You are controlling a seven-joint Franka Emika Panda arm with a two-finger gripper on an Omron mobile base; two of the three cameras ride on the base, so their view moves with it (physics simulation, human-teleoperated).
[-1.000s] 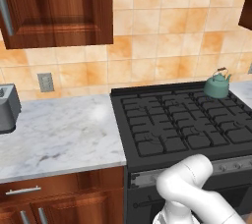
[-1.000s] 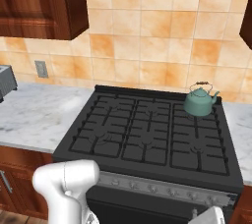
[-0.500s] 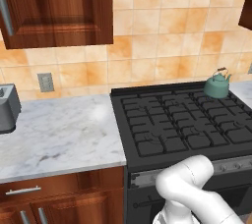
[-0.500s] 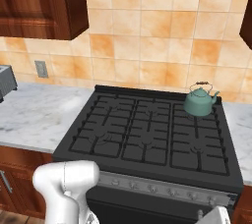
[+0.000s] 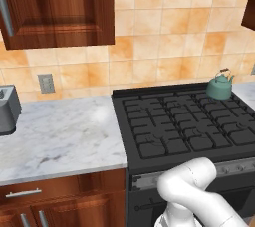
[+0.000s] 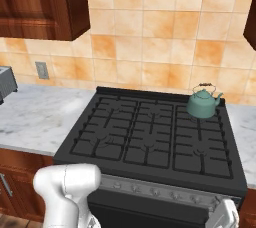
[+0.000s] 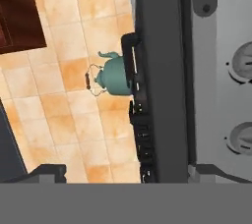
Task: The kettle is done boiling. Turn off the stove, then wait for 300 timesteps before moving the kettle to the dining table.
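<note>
little teal kettle (image 6: 202,104) with thin arched handle, sitting upright on the stove's (image 6: 150,137) back right burner, chunky black cast grates, grey knob strip, gripper (image 7: 128,171) fingers spread open by the knobs

The kettle (image 6: 202,103) sits on the stove's (image 6: 150,137) back right burner, near the tiled wall (image 6: 150,42) behind it. A marble counter (image 5: 55,134) adjoins the stove's left side, carrying a toaster (image 5: 7,109) at its far left end. The knob strip (image 6: 155,191) runs along the stove's front edge.
</note>
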